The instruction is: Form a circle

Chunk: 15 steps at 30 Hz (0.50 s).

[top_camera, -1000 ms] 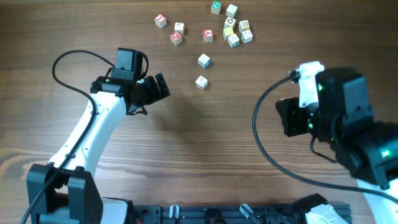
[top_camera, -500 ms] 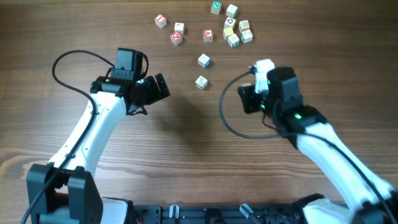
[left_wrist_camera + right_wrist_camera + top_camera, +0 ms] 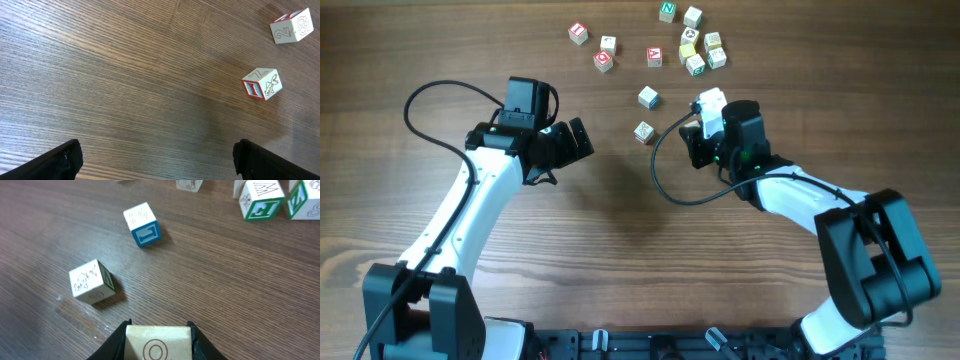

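Small pale wooden letter cubes lie scattered at the table's far side, most bunched in a cluster [image 3: 700, 50], with no circle shape among them. Two lone cubes sit nearer: a blue-edged cube [image 3: 648, 97] [image 3: 142, 225] and a whitish cube [image 3: 643, 132] [image 3: 91, 281]. My right gripper [image 3: 688, 147] [image 3: 157, 341] is just right of those two, shut on a cube with a red O [image 3: 157, 344]. My left gripper [image 3: 576, 141] [image 3: 157, 160] stands wide open over bare wood, left of the whitish cube, with nothing between its fingers.
Several red-lettered cubes [image 3: 604, 60] lie at the far left of the scatter; the two lone cubes show in the left wrist view, a cube marked I [image 3: 261, 84] and a cube marked 2 [image 3: 291, 27]. Green-lettered cubes [image 3: 260, 200] sit beyond the right gripper. Cables loop beside both arms.
My right arm has swung from the right side of the table leftward and away, ending beside the two lone cubes with its cube still held. The left arm has not moved.
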Each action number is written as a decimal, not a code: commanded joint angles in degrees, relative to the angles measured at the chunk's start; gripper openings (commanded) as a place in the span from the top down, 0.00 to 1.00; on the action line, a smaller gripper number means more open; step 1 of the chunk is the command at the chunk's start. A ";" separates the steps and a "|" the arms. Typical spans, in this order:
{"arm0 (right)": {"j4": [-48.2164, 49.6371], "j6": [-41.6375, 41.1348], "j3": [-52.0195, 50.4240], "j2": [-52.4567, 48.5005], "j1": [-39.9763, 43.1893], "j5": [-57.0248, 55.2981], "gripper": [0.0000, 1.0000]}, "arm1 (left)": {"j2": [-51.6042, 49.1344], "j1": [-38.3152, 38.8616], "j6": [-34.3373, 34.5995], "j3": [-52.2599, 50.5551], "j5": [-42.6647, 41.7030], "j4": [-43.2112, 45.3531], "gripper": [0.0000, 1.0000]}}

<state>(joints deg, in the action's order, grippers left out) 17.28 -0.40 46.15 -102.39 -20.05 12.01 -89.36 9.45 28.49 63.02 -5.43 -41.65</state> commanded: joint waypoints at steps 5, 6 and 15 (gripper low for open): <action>2.54 4.96 0.02 -4.87 -1.55 0.00 0.62 | 0.07 -0.35 -1.09 -0.09 0.57 -0.02 0.00; 2.75 4.90 0.13 -4.90 -2.03 0.02 0.57 | 0.07 -0.35 -1.09 -0.09 0.57 -0.02 0.00; -0.92 0.13 4.02 -3.30 -4.11 0.04 0.07 | 0.07 -0.35 -1.09 -0.09 0.57 -0.02 0.00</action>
<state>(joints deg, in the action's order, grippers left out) 18.00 2.68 48.29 -106.08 -24.05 11.99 -89.36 9.45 28.49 63.05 -5.41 -41.65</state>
